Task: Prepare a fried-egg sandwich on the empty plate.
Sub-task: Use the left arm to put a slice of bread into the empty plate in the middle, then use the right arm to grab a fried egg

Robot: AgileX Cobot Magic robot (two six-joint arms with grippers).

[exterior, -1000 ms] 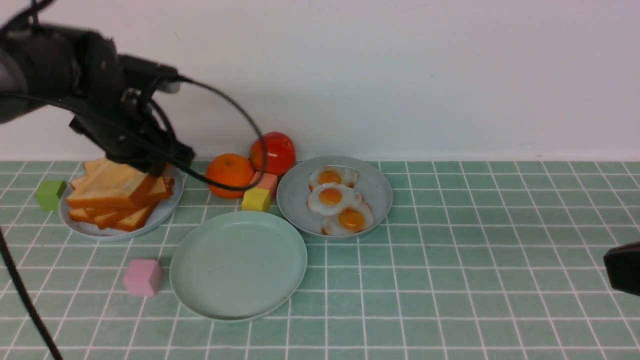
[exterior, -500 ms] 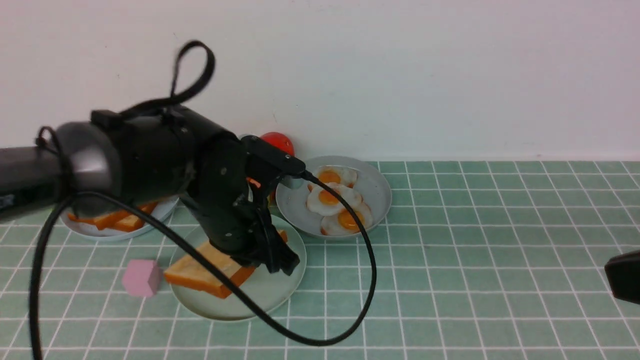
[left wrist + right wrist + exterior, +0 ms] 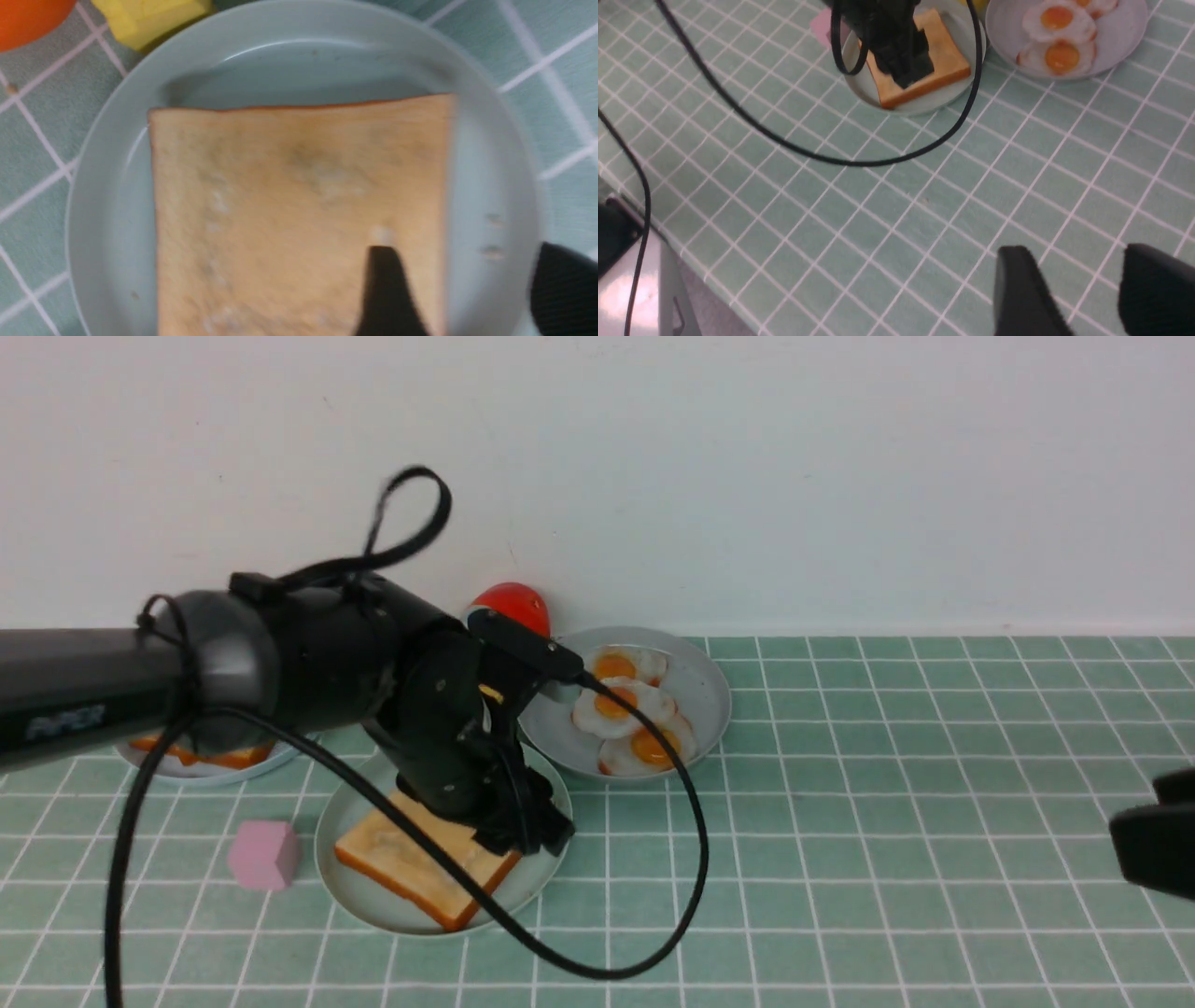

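Front view sets the pale mint-green plate (image 3: 350, 882) on the green tiles, just in front and to the left of a grey-blue plate (image 3: 709, 695) holding three overlapping fried eggs (image 3: 618, 703). One toast slice (image 3: 411, 873) lies flat on the mint-green plate, and the left gripper (image 3: 523, 826) stands over its far right corner. A second grey-blue plate (image 3: 210, 772) farther left is mostly hidden behind the left arm, and only slivers of toast show on it. A pink cube (image 3: 264, 854) sits just left of the mint-green plate, and a tomato (image 3: 509, 602) peeks over the wrist. The left wrist view adds what the arm hides: a yellow block (image 3: 149, 16) and an orange (image 3: 28, 18) just beyond the plate's rim. It also shows the jaws parted, one finger above the toast and the other past its edge, gripping nothing. The right gripper (image 3: 1078, 261) is only a dark shape cut off at the front view's right edge. Its own wrist view shows the jaws spread over bare tiles, well apart from the plates.
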